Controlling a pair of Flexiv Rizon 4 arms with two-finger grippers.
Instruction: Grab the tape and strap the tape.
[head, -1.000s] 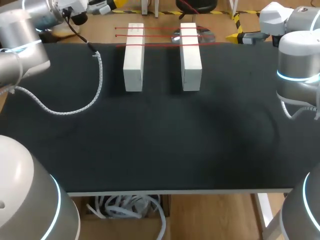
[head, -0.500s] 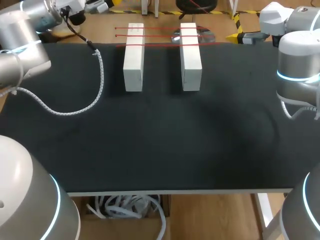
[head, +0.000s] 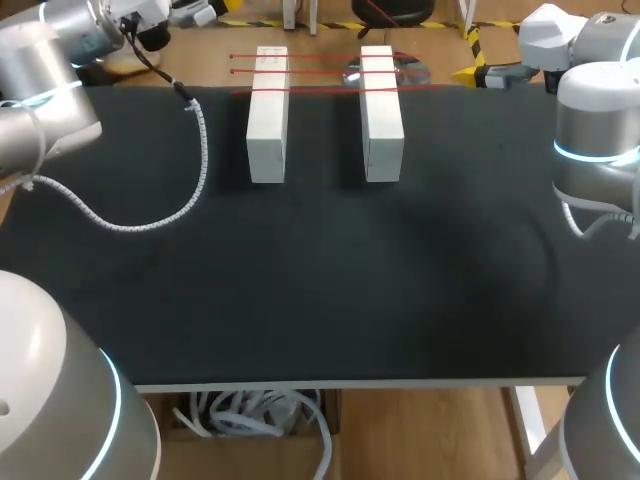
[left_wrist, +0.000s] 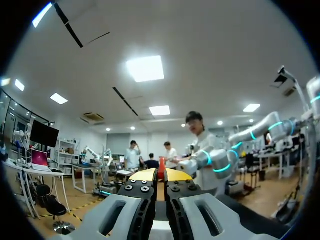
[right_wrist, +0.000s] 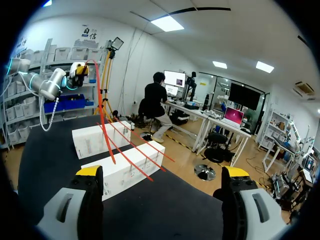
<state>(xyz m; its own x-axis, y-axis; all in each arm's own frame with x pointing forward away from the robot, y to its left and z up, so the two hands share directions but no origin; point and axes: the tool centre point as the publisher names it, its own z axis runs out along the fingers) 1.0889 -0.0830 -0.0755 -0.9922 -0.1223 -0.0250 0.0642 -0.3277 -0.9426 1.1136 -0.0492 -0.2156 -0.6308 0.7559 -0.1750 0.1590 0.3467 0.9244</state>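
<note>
Two white boxes (head: 267, 115) (head: 381, 113) lie side by side at the table's far edge. Thin red tape (head: 320, 56) runs across their far ends in several strands. In the right wrist view one strand of the tape (right_wrist: 102, 115) climbs from the boxes (right_wrist: 127, 167) up to my left gripper (right_wrist: 82, 70). In its own view the left gripper (left_wrist: 160, 176) is shut, with a bit of red tape (left_wrist: 161, 164) showing between its yellow tips. It hangs beyond the far left corner (head: 205, 12). My right gripper (right_wrist: 162, 176) stands wide open and empty, off the far right corner (head: 478, 72).
A white ribbed cable (head: 150, 215) from the left arm lies looped on the black table cover (head: 330, 290) at the left. A round silvery object (head: 410, 72) sits just behind the right box.
The left arm has shifted its gripper slightly to the left at the far corner. The right arm, boxes and tape strands have not moved.
</note>
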